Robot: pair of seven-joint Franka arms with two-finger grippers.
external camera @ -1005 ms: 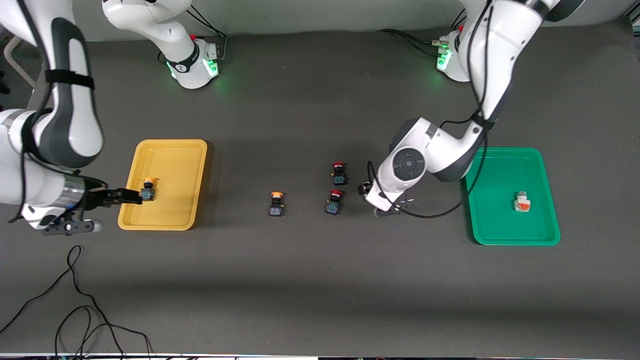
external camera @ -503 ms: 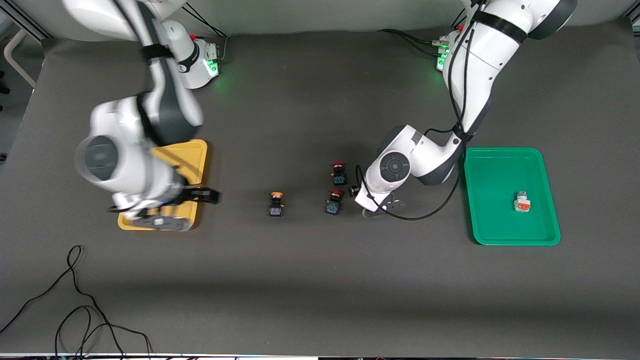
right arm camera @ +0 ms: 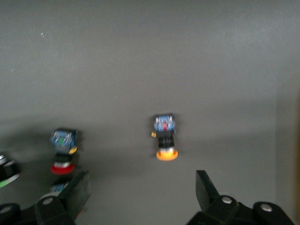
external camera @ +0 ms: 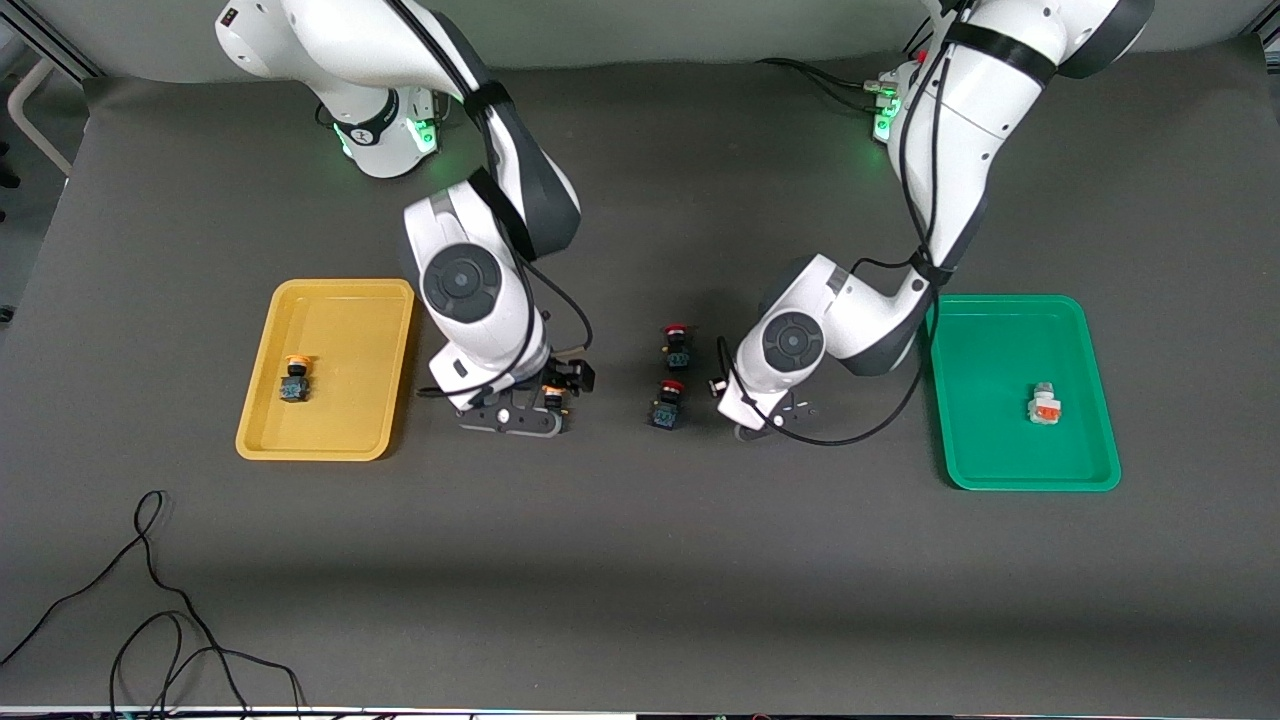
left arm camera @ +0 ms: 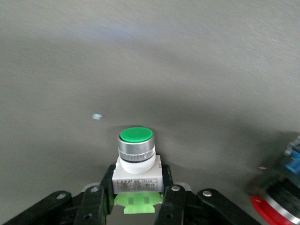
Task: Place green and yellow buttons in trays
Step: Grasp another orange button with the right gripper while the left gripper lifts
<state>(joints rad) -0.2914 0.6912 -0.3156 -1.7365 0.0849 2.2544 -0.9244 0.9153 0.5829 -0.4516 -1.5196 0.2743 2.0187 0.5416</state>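
My left gripper [left arm camera: 137,199] is shut on a white-bodied button with a green cap [left arm camera: 136,137]. In the front view it [external camera: 738,398] is low over the table beside the red-capped buttons, and its hand hides that button. My right gripper [right arm camera: 143,190] is open over a black-bodied yellow-capped button [right arm camera: 165,136] lying on the table; in the front view the gripper [external camera: 564,386] partly covers this button [external camera: 551,393]. Another yellow-capped button [external camera: 294,380] lies in the yellow tray [external camera: 340,305]. An orange-faced white button [external camera: 1043,404] lies in the green tray [external camera: 985,350].
Two black-bodied red-capped buttons [external camera: 677,345] [external camera: 668,402] lie mid-table between the two grippers; one shows in the left wrist view [left arm camera: 276,206], another in the right wrist view [right arm camera: 63,150]. A black cable [external camera: 150,600] loops near the table's front edge at the right arm's end.
My right gripper let go of a yellow-capped button in the yellow tray and swung to mid-table over the other yellow-capped button. My left gripper shifted slightly toward the red-capped buttons.
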